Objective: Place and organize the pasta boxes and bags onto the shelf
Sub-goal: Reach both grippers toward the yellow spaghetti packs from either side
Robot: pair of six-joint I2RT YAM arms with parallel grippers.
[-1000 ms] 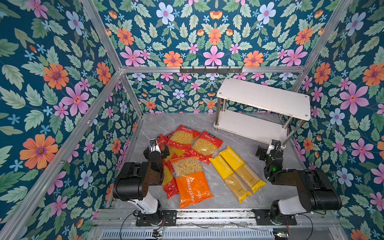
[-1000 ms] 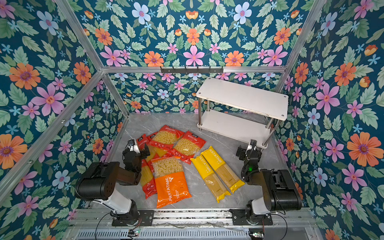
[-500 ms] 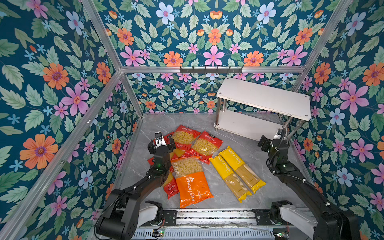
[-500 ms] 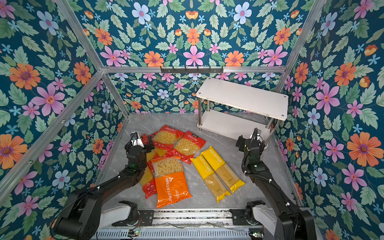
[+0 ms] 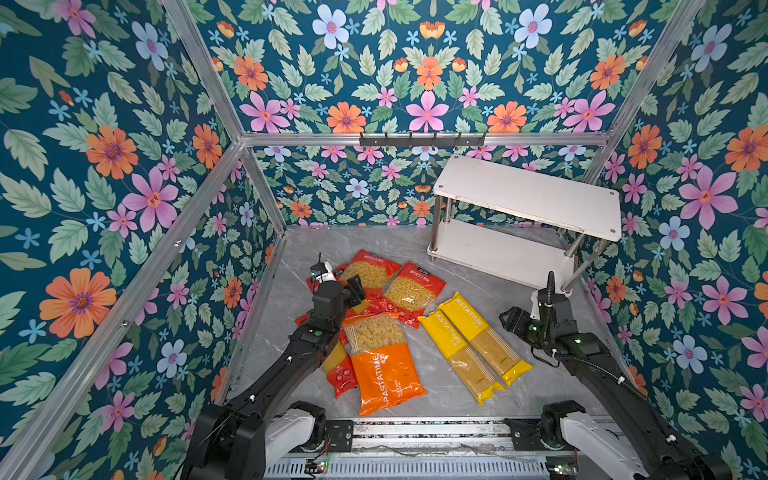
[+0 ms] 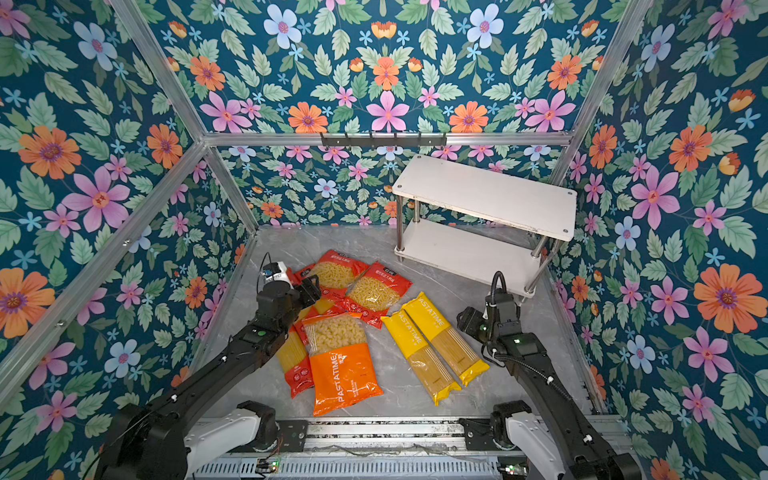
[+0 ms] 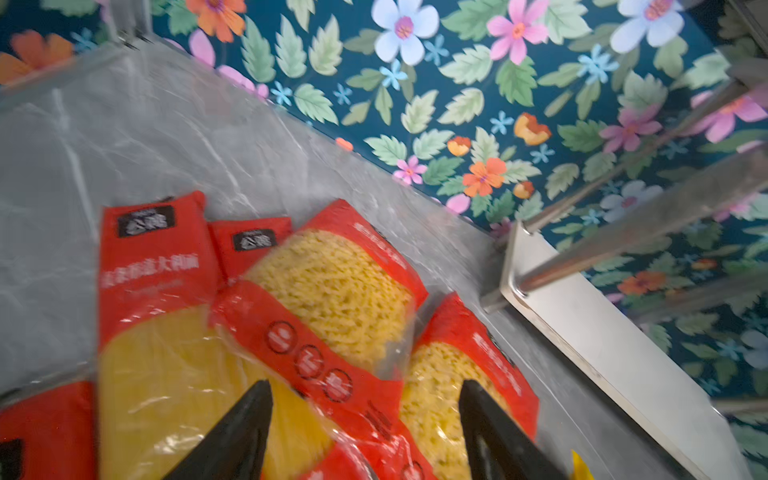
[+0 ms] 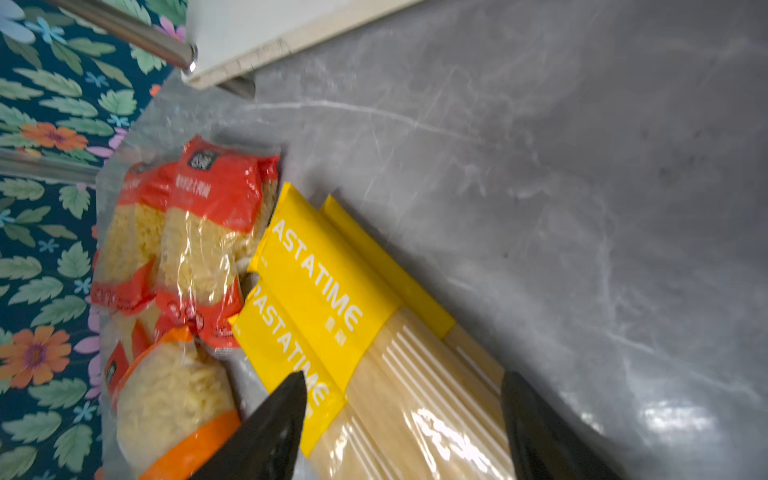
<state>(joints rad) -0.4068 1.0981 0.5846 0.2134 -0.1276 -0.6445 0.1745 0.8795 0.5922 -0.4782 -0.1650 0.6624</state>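
The pasta packs lie on the grey floor in both top views: two red macaroni packs (image 5: 372, 272) (image 5: 411, 291), an orange macaroni pack (image 5: 384, 365), two yellow spaghetti packs (image 5: 457, 353) (image 5: 486, 336) and red spaghetti (image 5: 340, 370) partly under the left arm. The white two-tier shelf (image 5: 528, 195) (image 6: 486, 195) stands bare at the back right. My left gripper (image 5: 356, 287) (image 7: 363, 384) hovers open over the red packs (image 7: 332, 291). My right gripper (image 5: 509, 318) (image 8: 403, 376) is open above the yellow spaghetti (image 8: 316, 266), holding nothing.
A black hook rail (image 5: 422, 139) hangs on the back wall above the shelf. Floral walls with aluminium frame bars close in the grey marble floor (image 5: 519, 386) on three sides. The shelf's chrome posts (image 7: 623, 232) stand close to the red macaroni packs.
Both arms have swung their elbows back. The left gripper now sits over the red packs; the right has risen a little and swung toward the yellow spaghetti.
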